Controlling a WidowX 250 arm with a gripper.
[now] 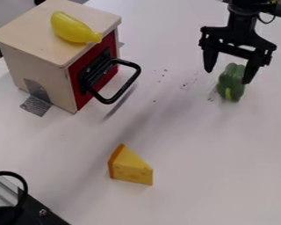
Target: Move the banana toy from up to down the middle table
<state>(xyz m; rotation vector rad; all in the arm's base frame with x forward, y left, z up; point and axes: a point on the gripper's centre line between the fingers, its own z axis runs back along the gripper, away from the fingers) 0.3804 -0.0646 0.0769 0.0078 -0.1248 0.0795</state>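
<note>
The yellow banana toy [74, 28] lies on the flat wooden top of a small box-shaped toy oven [34, 33] at the upper left, its narrow end close to the edge above the red door. My black gripper [229, 75] hangs at the upper right, open, far to the right of the banana. Its two fingers point down, one on either side of a green toy vegetable, and it is not seen closed on anything. The white table [184, 145] spreads below the box and the gripper.
A green toy vegetable [231, 82] rests under the gripper. A cheese wedge [130, 166] stands at the lower middle. A black handle [122, 90] juts from the box's red door. Dark equipment with a cable [25, 195] occupies the lower left corner.
</note>
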